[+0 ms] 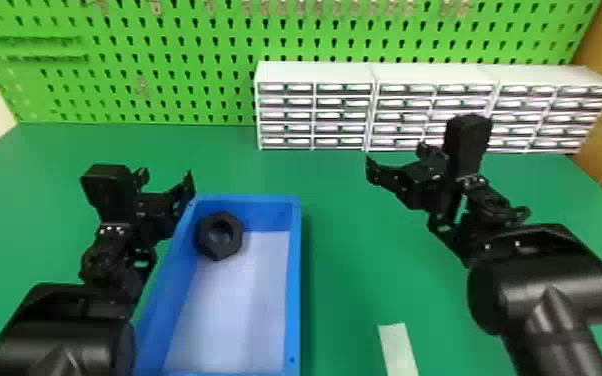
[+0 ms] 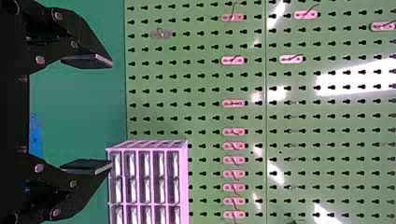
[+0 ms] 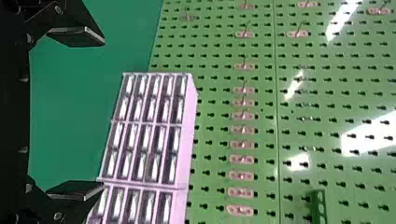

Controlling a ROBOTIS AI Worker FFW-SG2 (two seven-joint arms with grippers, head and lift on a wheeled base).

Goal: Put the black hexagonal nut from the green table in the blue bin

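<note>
Have the black hexagonal nut (image 1: 220,251) inside the blue bin (image 1: 295,280), close to the far left corner, with its hole showing from above. Cannot tell if quite flat or leaning a little on a wall. Looks placed as asked, so would count the main job as done.

Just by that same corner, find the left gripper (image 2: 112,114), with jaws open and nothing between them. Cannot tell about contact with the rim. Well to the right of the bin, over the green worktop (image 1: 355,250), find the right gripper (image 3: 103,113), likewise with jaws apart and empty.

Should need no further grasp. At most, might draw the left gripper clear without nudging the bin. Farther back, see the drawer cabinets (image 1: 315,120), with no part in what remains.
</note>
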